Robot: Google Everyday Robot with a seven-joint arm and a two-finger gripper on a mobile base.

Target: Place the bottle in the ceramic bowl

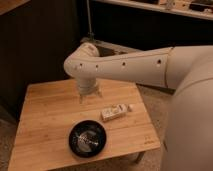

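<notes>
The whitish-cream bottle [114, 112] lies on its side on the wooden table [45, 110], its small white cap pointing right. The glossy black ceramic bowl [87, 138] sits near the table's front edge, just left of and in front of the bottle, with nothing in it. My gripper [89, 96] hangs from the white arm over the middle of the table, behind and left of the bottle, its fingers pointing down. It holds nothing.
My large white arm [150, 65] crosses the view from the right and its body fills the right edge. Dark cabinets stand behind the table. The table's right edge [150, 125] is close to the bottle. Speckled floor shows around the table.
</notes>
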